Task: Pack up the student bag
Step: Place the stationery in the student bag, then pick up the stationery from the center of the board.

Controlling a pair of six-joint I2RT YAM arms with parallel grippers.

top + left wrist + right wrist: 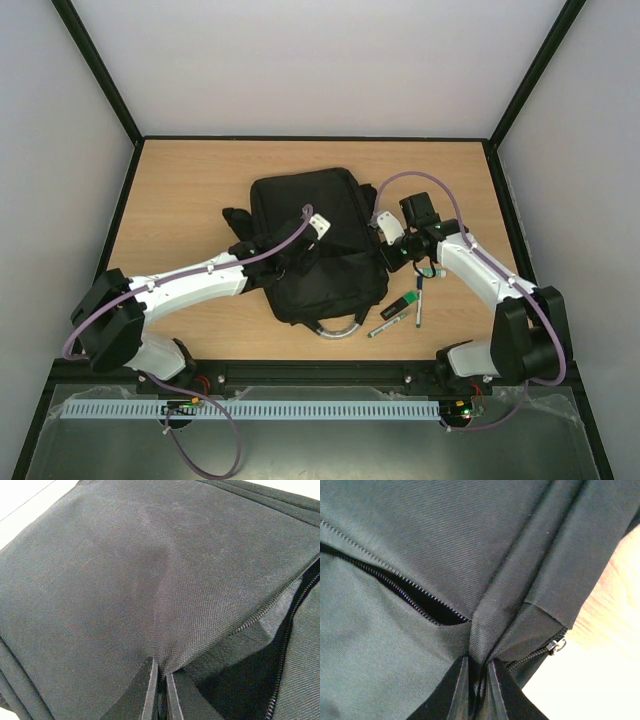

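bag (320, 225) lying at centre of table (190, 180) | left hand (161, 687) pinching its top fabric | right hand (479, 685) pinching seam by zip (395, 575) | risk: thin folds slipping out while opening is being spread, mouth collapsing shut

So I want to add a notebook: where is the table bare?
Bare table along the far edge behind the student bag, and left of the bag beyond the left arm. Crowded: near right, pens between grey handle and right arm.
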